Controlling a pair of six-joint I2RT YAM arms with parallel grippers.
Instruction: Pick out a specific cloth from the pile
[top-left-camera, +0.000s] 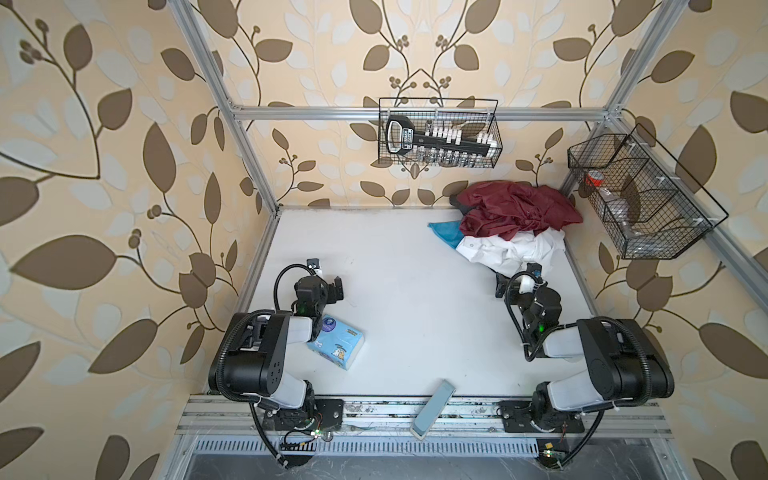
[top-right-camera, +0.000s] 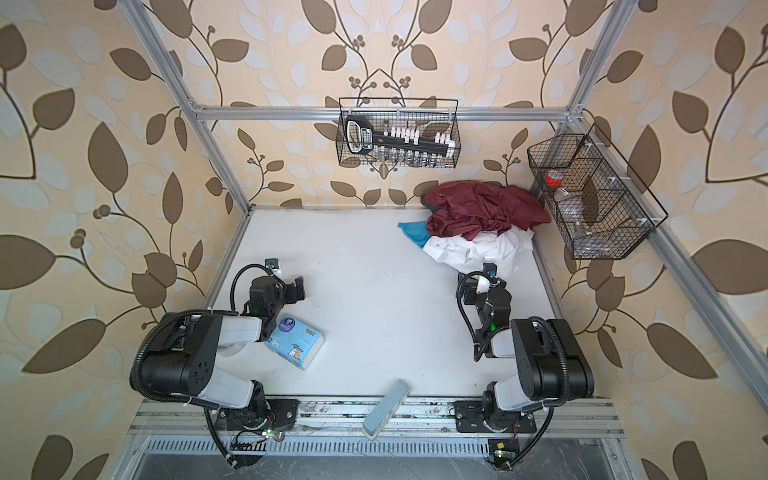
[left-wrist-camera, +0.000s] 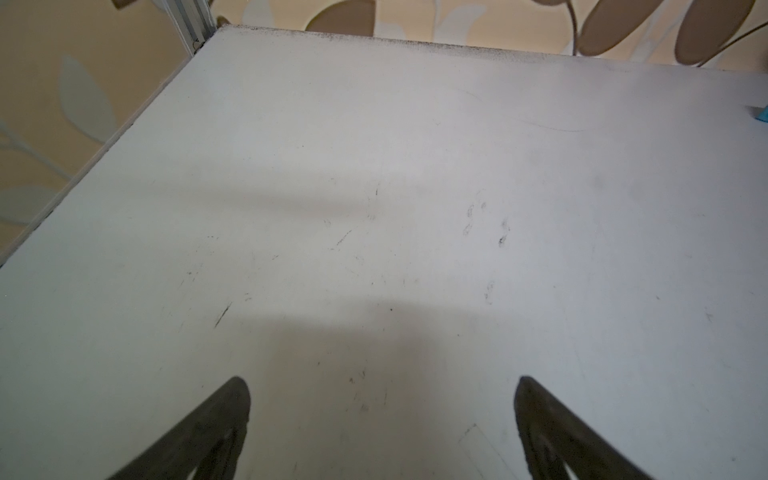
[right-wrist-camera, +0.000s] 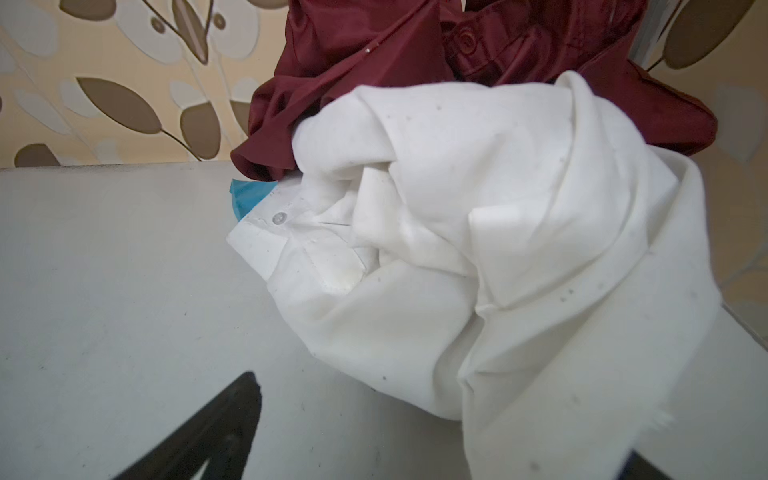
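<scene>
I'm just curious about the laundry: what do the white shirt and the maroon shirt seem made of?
The white shirt looks like thin matte woven cloth, maybe cotton: soft creases, stitched seams, a frayed edge. The maroon shirt looks smoother with a faint sheen, perhaps a synthetic blend; I can't be sure.

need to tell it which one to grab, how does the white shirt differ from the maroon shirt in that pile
Colour: the white shirt is plain white, the maroon shirt deep red. Place: the white shirt lies at the near edge of the pile, on the table; the maroon shirt sits behind it and partly overlaps it. Both are crumpled, buttoned garments in the same heap.
</scene>
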